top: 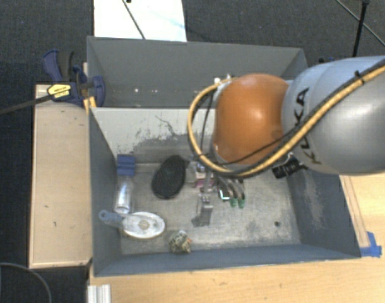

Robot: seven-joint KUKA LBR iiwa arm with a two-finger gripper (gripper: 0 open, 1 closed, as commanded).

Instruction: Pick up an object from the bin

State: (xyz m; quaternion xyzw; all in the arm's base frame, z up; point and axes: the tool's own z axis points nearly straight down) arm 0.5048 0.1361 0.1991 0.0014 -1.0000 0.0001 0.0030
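Leftward lay a bottle (124, 193) and a white dish (143, 225). A black oval lump (169, 176) sat just left of my gripper (204, 214). I couldn't tell its grip.

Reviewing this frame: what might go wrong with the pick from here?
1. The gripper hangs over bare bin floor, beside rather than above the black oval object. A grasp made here may well catch nothing.
2. That object lies close on the view's left, so a sideways correction might shove it toward the blue block and clear bottle instead of gripping it.
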